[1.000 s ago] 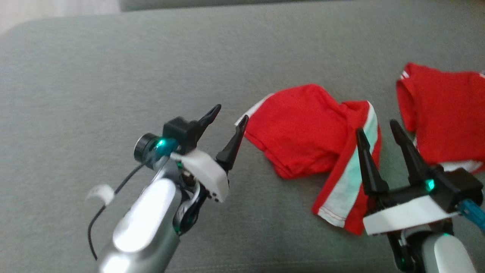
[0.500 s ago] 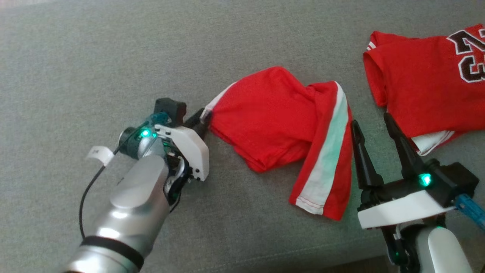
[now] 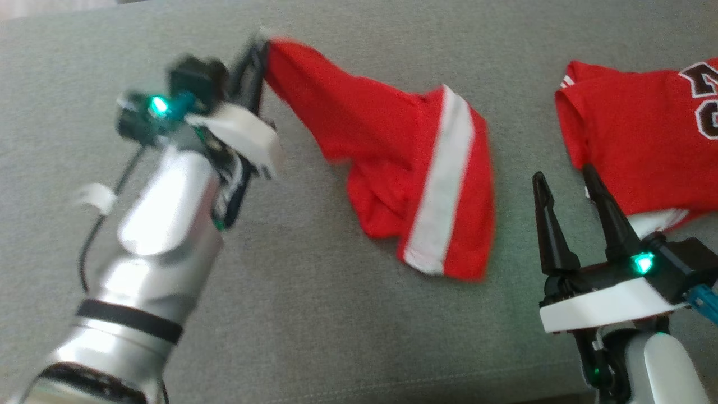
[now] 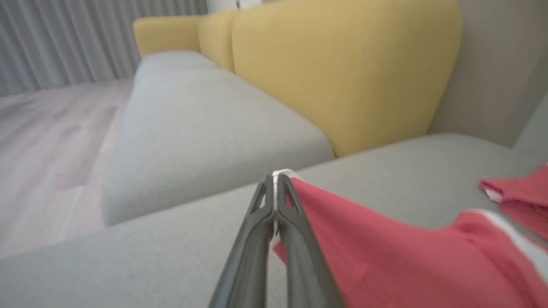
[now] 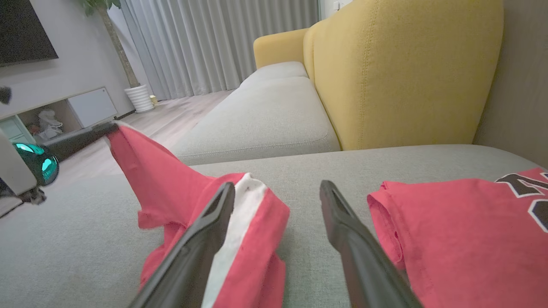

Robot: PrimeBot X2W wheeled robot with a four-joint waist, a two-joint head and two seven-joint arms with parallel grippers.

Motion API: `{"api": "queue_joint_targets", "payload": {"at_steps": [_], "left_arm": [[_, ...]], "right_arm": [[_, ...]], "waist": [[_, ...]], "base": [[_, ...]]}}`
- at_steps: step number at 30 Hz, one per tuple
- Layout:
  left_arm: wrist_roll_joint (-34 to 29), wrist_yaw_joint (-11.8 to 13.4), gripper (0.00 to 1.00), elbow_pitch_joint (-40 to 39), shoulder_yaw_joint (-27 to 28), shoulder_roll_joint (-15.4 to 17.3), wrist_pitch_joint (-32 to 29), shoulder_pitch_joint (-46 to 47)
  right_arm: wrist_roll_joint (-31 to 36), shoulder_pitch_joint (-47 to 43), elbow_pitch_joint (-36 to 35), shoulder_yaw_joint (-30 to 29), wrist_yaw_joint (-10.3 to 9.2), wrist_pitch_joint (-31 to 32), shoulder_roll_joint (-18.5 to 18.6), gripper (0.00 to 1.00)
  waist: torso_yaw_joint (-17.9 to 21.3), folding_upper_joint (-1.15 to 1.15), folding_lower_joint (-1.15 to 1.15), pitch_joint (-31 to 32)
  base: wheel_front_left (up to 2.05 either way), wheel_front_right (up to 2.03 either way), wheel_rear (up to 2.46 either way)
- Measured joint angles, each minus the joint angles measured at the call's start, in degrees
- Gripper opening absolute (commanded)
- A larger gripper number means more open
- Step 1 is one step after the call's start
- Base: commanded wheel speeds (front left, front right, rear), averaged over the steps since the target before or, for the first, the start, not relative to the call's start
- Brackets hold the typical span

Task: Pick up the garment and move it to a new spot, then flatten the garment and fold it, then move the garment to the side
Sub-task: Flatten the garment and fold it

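On the sofa (image 3: 336, 336), left jaws clamp the red garment (image 3: 381, 146); right jaws gape empty.

You see garment (image 3: 392, 157): soft matt red cloth | sofa seat (image 3: 336, 336): grey woven fabric, matt, slightly rough | back cushion (image 5: 406, 72): yellow fine-weave cloth, stitched seam | left forearm (image 3: 162, 224): glossy silver shell | your right gripper (image 3: 562, 171), fingers (image 3: 552, 235): dark, smooth, matt plastic look | floor (image 4: 43, 141): pale wood.
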State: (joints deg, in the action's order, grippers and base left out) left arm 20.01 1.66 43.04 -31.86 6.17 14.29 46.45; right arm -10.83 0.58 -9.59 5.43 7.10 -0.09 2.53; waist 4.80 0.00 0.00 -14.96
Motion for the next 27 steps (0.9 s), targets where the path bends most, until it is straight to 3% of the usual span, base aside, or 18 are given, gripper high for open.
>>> {"api": "queue_joint_targets", "payload": {"at_steps": [1,6,9,15,20,27], "left_arm": [[-1.0,1.3,0.0,-5.7,1.6,1.5,0.0,0.1],[-3.4,3.5,0.0,-17.4,4.9,4.8,0.0,0.0],[-4.4,3.8,0.0,-25.0,5.9,6.7,0.4,-0.5],[-2.3,1.1,0.0,-32.9,1.0,5.1,-2.4,-7.0],[-0.5,-1.9,0.0,-32.9,-7.4,0.9,-4.7,-16.3],[2.4,-7.1,0.0,-29.4,-19.7,-2.3,-6.8,-18.3]], "right_arm": [[-0.5,0.0,0.0,-0.1,0.0,0.0,0.0,1.0],[-0.7,0.0,0.0,-0.2,0.0,0.0,0.0,1.0],[-0.8,-0.2,0.0,-0.4,0.0,0.1,0.0,1.0],[-1.3,-0.3,0.0,-0.4,0.0,0.2,0.0,1.0],[-1.8,-0.3,-0.1,-0.4,0.0,0.6,0.0,1.0],[-1.8,-0.2,-0.3,-0.3,0.0,1.1,0.0,1.0]], "waist": [[-0.7,0.0,0.0,0.4],[-2.0,0.0,0.0,1.2],[-3.0,0.0,0.0,1.8],[-4.3,0.0,0.0,2.6],[-4.6,0.0,0.0,2.2],[-3.9,0.0,0.0,1.2]], "base": [[0.0,0.0,0.0],[0.0,0.0,0.0],[0.0,0.0,0.0],[0.0,0.0,0.0],[0.0,0.0,0.0],[0.0,0.0,0.0]]}}
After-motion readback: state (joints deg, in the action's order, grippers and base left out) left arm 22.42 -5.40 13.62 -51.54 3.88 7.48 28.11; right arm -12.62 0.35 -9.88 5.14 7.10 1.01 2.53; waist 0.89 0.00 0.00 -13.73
